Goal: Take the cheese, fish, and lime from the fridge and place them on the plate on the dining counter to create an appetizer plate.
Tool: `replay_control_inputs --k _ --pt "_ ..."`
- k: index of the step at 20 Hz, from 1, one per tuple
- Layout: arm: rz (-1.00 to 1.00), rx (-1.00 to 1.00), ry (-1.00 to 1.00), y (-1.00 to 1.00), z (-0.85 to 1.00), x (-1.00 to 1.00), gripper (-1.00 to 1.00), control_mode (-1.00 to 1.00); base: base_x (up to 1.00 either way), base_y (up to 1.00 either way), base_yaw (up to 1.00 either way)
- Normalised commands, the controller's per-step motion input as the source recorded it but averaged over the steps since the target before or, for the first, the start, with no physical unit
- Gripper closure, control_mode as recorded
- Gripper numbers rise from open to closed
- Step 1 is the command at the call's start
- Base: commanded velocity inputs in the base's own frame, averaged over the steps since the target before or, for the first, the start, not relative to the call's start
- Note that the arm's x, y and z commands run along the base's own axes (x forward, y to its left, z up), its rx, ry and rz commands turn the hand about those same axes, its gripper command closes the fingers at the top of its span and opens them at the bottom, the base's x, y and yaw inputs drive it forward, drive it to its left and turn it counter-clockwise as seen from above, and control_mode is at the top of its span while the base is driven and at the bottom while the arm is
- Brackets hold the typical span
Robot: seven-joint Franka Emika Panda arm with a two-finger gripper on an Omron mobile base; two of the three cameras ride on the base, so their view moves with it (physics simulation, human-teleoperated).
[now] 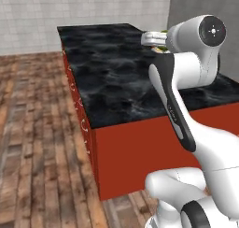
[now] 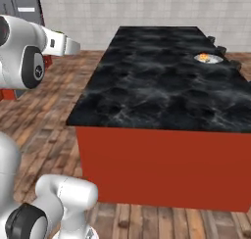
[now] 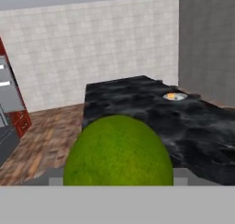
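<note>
Gripping lime (image 3: pixel 118 150), pincer above wood floor (image 2: pixel 68 86), dining counter (image 2: pixel 162 81) edge beside

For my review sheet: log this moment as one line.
stage: carrying | gripper: shut on round yellow-green lime | light-grey plate: on black marble dining counter, holds orange cheese

lime (image 3: pixel 118 152) between the fingers, plate (image 2: pixel 208 59) on dining counter (image 2: pixel 162 81) far ahead
</note>
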Motion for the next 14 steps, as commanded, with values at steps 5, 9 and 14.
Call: replay_control_inputs --k 5,9,14 --pt "0.0 0.0 0.0 0.0 0.0 0.0 1.0 1.0 -0.03 -1.0 -0.03" --pt "0.0 0.0 0.0 0.0 0.0 0.0 1.0 1.0 -0.05 -1.0 -0.03" --pt "0.0 0.0 0.0 0.0 0.0 0.0 1.0 1.0 0.0 -1.0 -0.03"
